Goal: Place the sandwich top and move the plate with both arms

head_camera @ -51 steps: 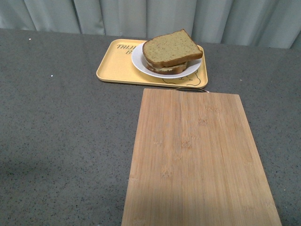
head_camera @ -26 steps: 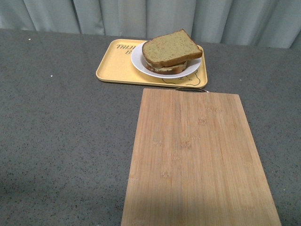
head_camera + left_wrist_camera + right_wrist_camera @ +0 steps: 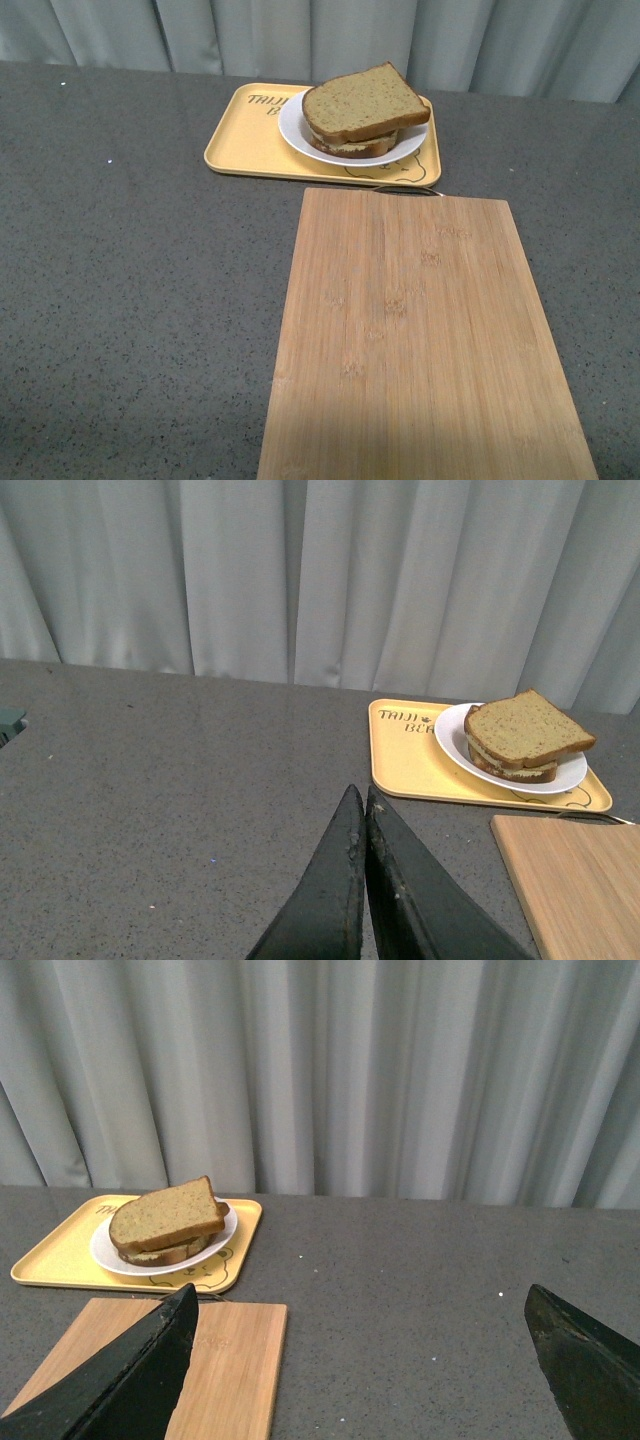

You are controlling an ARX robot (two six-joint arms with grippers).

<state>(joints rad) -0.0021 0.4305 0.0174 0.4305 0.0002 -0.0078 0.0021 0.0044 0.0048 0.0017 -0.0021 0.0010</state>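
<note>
So the left gripper [image 3: 362, 798] has its two dark fingers pressed together tip to tip, nothing between them, just hanging above the grey worktop [image 3: 140, 280] well short of the food. The right gripper [image 3: 362, 1305] is spread really wide, one finger at each lower corner of its wrist view, also holding nothing and touching nothing. The sandwich top [image 3: 362, 102] sits on the stack of smaller slices on the white plate [image 3: 296, 132], a bit skewed so one corner pokes past the rim, and the plate is on the yellow tray [image 3: 250, 145] at the far side near the curtain [image 3: 320, 35]. The bamboo cutting board [image 3: 420, 340] lies just in front of the tray. Front view shows neither arm at all, only the wrist views tell you about the grippers. The front view is the one with the most of the board in frame.
</note>
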